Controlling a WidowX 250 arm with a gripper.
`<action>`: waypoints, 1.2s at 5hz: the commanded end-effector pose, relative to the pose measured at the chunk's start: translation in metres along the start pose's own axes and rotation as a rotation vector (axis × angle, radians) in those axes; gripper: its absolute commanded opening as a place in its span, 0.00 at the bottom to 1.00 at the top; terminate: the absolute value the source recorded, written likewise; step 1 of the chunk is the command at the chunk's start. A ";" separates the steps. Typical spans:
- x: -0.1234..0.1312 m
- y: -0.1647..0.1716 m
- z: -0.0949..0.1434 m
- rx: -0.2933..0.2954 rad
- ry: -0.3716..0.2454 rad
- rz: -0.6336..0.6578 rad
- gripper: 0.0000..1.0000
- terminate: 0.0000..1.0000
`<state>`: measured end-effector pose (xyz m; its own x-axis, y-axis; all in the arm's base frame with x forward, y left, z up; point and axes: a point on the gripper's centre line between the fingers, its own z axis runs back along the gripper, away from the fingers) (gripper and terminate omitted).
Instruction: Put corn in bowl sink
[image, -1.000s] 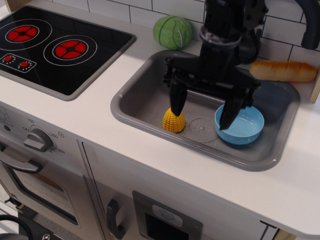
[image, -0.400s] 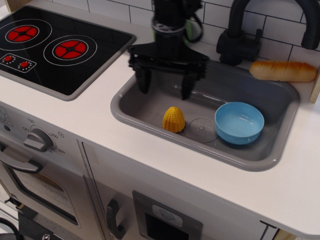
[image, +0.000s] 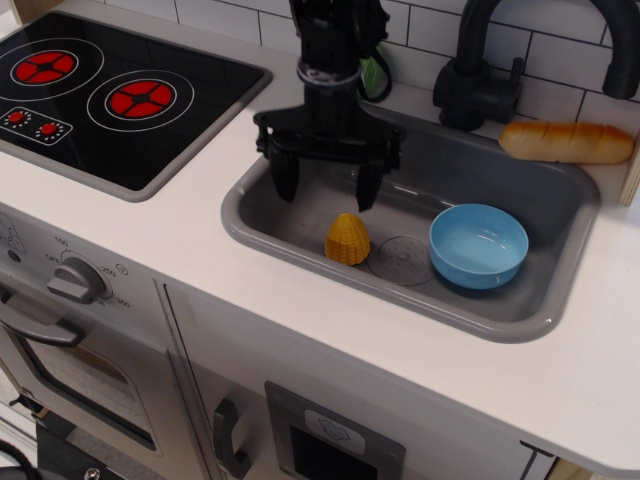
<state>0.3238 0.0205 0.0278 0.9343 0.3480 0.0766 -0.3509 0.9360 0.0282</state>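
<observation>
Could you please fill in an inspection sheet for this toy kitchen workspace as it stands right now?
Surface: white counter with a grey sink set into it.
Job's things: corn stands upright on the sink floor, left of the drain; light-blue bowl sits right of the drain, with nothing in it.
Clutter: bread loaf on the counter behind the sink; a green object shows partly behind the arm.
Gripper: gripper hangs open above the corn, slightly behind it, holding nothing.
Cables: black cable loops beside the arm; dark cord at the bottom-left corner.
Surroundings: black hob with red rings on the left, black faucet, white tiled wall, oven knob on the front panel.
</observation>
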 end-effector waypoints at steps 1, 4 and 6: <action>0.015 -0.003 -0.010 -0.012 -0.057 0.075 1.00 0.00; 0.011 -0.016 -0.026 -0.024 -0.002 0.082 1.00 0.00; 0.011 -0.013 -0.014 -0.046 -0.026 0.113 0.00 0.00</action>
<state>0.3311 0.0092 -0.0086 0.8923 0.4501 0.0334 -0.4504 0.8928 0.0021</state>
